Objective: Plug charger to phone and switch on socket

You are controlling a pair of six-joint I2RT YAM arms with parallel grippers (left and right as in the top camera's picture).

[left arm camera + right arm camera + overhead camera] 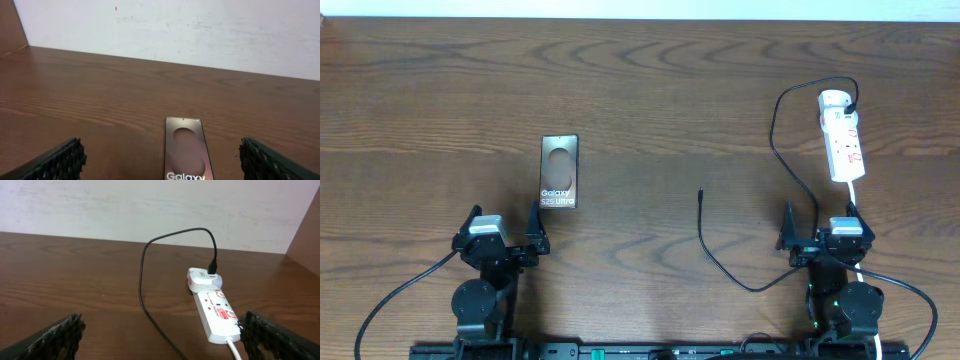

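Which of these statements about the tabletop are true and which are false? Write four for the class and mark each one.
1. The charger is plugged into the phone. False: its tip lies on the bare table, apart from the phone.
2. The left gripper and right gripper are open and empty. True.
3. The charger's far end goes into a white adapter on the socket. True.
4. The phone lies in front of the right gripper. False: it lies in front of the left gripper; the socket is in front of the right one.
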